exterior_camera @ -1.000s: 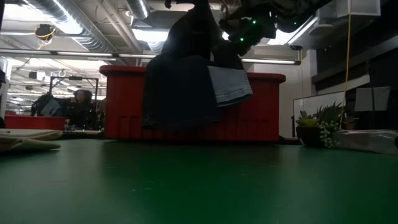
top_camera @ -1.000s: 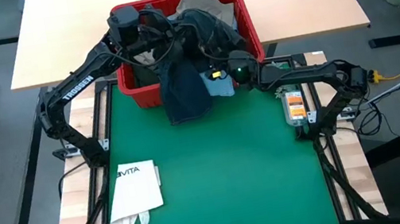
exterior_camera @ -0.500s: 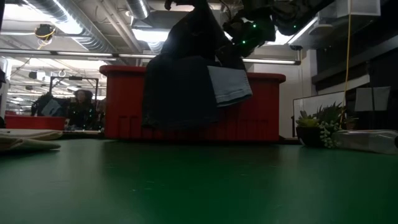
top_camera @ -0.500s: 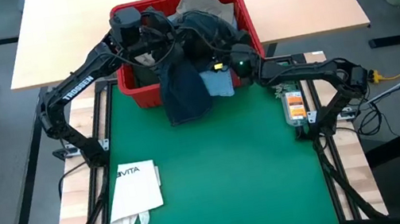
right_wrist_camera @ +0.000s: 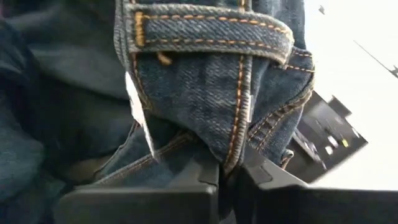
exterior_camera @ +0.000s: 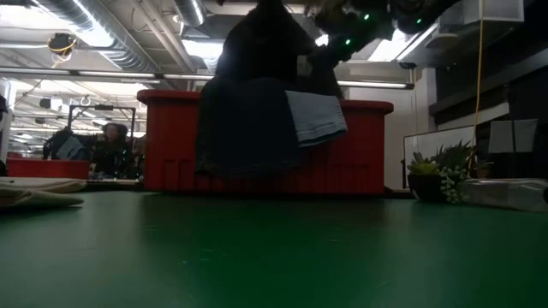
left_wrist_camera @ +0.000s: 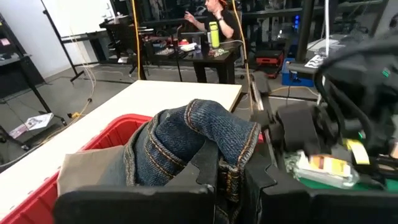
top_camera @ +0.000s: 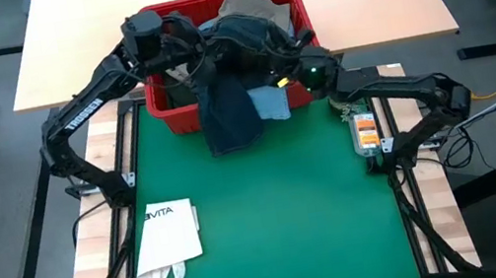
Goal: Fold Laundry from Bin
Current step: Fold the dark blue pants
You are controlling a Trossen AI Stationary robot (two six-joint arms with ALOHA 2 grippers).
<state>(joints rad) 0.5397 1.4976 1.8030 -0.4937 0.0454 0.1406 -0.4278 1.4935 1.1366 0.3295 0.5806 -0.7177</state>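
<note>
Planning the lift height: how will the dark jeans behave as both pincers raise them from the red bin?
Probably floppy: the dark jeans already drape limp over the red bin rim. Likely heavyish, thick stitched denim. The hanging leg may drag across the rim.

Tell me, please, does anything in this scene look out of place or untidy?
Yes. The dark navy jeans spill over the front rim of the red bin, with a small light blue cloth beside them. Both the left pincer and the right pincer are shut on denim.

White tote bag (printed "VITA") on green mat.
</note>
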